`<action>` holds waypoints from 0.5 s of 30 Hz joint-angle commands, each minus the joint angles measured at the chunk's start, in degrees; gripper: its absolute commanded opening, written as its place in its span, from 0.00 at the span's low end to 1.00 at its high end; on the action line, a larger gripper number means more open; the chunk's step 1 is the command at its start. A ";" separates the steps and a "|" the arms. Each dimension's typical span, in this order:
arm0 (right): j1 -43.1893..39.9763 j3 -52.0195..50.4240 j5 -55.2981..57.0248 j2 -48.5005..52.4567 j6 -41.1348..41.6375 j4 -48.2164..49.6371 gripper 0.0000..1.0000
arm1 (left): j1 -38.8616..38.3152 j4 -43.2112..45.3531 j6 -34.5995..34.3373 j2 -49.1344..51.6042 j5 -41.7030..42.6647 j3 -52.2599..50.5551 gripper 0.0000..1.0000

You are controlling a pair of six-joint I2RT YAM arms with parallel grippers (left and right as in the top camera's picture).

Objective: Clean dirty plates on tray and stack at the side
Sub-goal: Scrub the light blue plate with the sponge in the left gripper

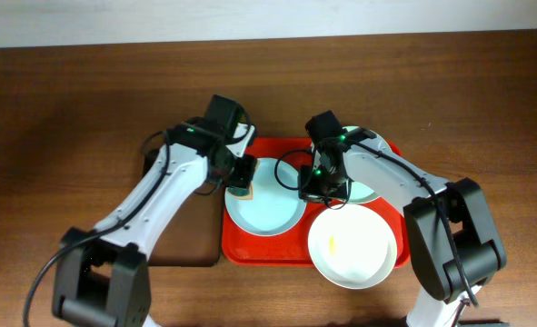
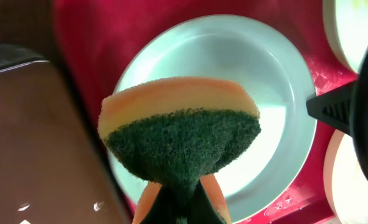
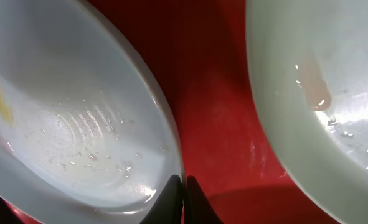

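- While the left pincer [image 2: 180,193], clamped on the sponge [image 2: 180,134], hovers over the blue plate [image 1: 266,195] at frame centre on the tray [image 1: 266,250], excess pressure could skid that plate.
- Right pincer [image 3: 184,186]: fingers together, holding nothing; it may clip the white plate [image 1: 352,245].

Red tray [image 1: 236,247] holds three plates: blue [image 1: 266,202] left, green [image 1: 368,189] right, white [image 1: 352,247] front

The red tray [image 1: 250,243] is crowded by three plates [image 1: 266,202]; only narrow red strips are left between them.
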 commanded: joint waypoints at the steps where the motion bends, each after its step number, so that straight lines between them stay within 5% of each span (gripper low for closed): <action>1: 0.37 -0.35 0.13 0.52 0.61 0.90 0.05 | -0.46 1.25 -1.86 2.75 0.74 1.16 0.00; 15: 0.83 -0.46 3.98 0.50 0.63 1.46 0.21 | -0.50 3.23 -2.03 7.69 0.74 1.16 0.00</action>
